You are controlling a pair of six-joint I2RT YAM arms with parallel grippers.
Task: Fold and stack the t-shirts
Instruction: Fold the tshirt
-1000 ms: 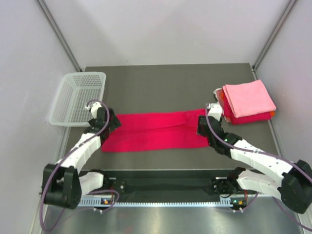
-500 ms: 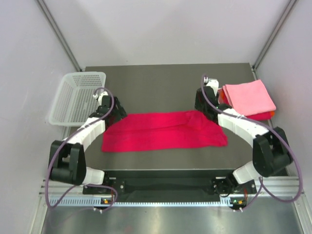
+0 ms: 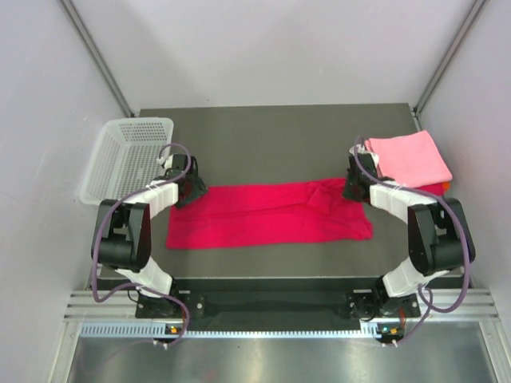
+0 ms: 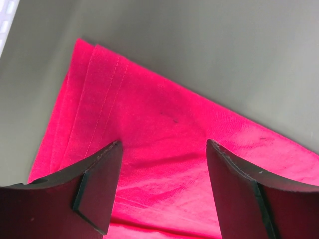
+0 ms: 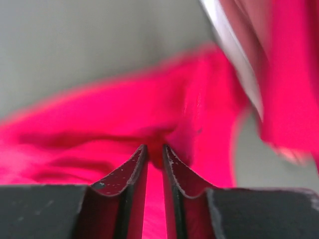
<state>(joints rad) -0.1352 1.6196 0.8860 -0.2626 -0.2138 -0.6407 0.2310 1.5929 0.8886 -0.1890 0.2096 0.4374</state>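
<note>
A crimson t-shirt (image 3: 267,214), folded into a long strip, lies across the middle of the table. My left gripper (image 3: 194,191) hovers over its far left corner. In the left wrist view the left gripper (image 4: 163,145) stands open, with crimson cloth (image 4: 149,114) below and nothing between its fingers. My right gripper (image 3: 349,190) is at the strip's far right corner. Up close the right gripper (image 5: 155,148) has its jaws drawn together on a pinched fold of crimson cloth (image 5: 99,119). A folded pink t-shirt (image 3: 407,157) tops a stack at the right, a red one (image 3: 429,190) showing under it.
A white perforated basket (image 3: 128,159) stands at the table's left edge, just beyond my left arm. The stack sits close behind my right gripper, near the right wall. Bare dark tabletop (image 3: 263,144) stretches behind the crimson strip.
Both grippers moved lower near the strip's far corners. The right gripper shifted right and closed on the cloth, bunching that corner. The left stayed open.
</note>
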